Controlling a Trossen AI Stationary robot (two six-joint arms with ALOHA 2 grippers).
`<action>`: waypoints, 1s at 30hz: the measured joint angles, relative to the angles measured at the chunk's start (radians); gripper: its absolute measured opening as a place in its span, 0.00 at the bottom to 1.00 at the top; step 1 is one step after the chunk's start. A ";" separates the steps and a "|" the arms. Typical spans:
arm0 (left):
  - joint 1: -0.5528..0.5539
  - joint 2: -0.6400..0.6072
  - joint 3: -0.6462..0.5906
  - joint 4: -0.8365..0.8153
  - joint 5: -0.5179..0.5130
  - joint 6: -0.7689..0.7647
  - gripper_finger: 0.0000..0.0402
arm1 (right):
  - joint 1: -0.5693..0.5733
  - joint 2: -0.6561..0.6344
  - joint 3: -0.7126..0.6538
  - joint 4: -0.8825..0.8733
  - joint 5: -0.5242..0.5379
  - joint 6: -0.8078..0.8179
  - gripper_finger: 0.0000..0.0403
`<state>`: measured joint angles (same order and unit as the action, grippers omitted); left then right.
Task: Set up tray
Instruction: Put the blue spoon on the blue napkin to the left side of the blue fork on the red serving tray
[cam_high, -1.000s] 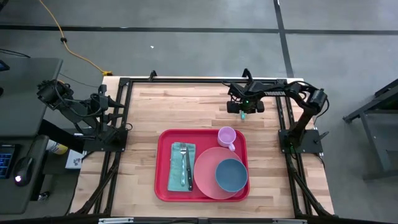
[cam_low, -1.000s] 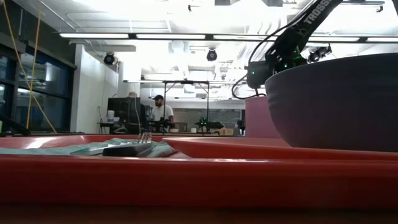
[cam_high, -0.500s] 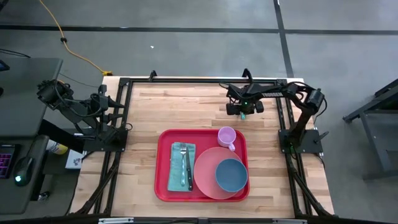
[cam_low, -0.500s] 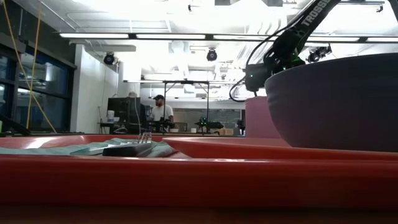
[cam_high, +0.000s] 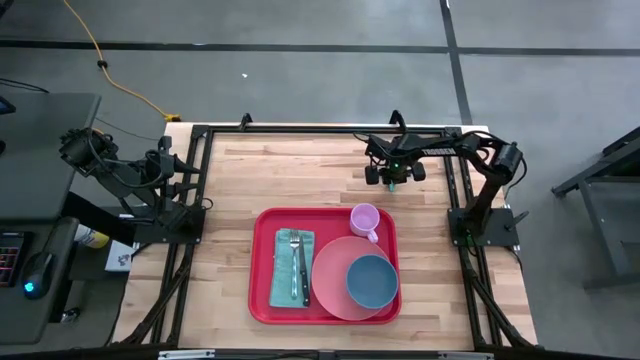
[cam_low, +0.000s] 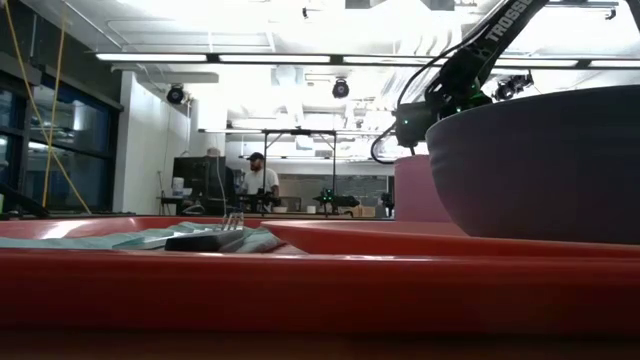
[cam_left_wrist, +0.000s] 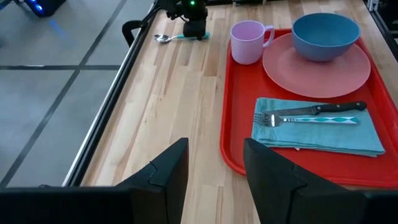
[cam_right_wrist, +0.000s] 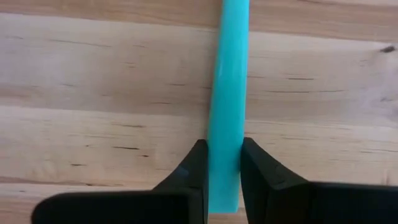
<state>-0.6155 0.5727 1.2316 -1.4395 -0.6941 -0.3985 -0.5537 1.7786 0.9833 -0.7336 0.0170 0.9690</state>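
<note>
The red tray (cam_high: 260, 300) lies on the wooden table and carries a teal napkin (cam_high: 279, 285) with a fork and knife (cam_high: 299, 268), a pink plate (cam_high: 328, 285) with a blue bowl (cam_high: 372, 281), and a pink mug (cam_high: 364, 218). A spoon with a teal handle (cam_right_wrist: 227, 93) lies on the table beyond the tray's far right corner; its metal bowl shows in the left wrist view (cam_left_wrist: 161, 38). My right gripper (cam_high: 391, 174) is down over it, shut on the handle. My left gripper (cam_left_wrist: 214, 180) is open and empty at the table's left edge. My right gripper pinches the spoon's teal handle by its two long sides (cam_right_wrist: 225, 168) between its two fingers, near the handle's free end. The fingers come from above, pointing down, one on each side of the handle. The spoon lies flat on the table.
Bare wood lies to the left of the tray and along the far side of the table. A black metal frame (cam_high: 300, 130) runs round the table's edges. People and desks show far off in the room behind, in the low view (cam_low: 262, 178).
My right gripper has shifted a little over the spoon and stays low at the far right of the table. The tray and the things on it have not moved.
</note>
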 joint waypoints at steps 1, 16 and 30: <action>0.000 0.000 0.000 0.000 0.000 0.000 0.45 | 0.000 -0.002 0.000 0.001 -0.003 0.008 0.10; 0.000 0.000 0.000 -0.003 0.060 0.047 0.45 | 0.072 -0.223 0.145 -0.197 0.038 0.021 0.10; 0.000 0.000 0.000 -0.005 0.113 0.062 0.45 | 0.372 -0.416 0.404 -0.540 0.040 0.253 0.10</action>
<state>-0.6159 0.5724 1.2316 -1.4443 -0.5815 -0.3367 -0.1819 1.3628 1.3878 -1.2741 0.0565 1.2221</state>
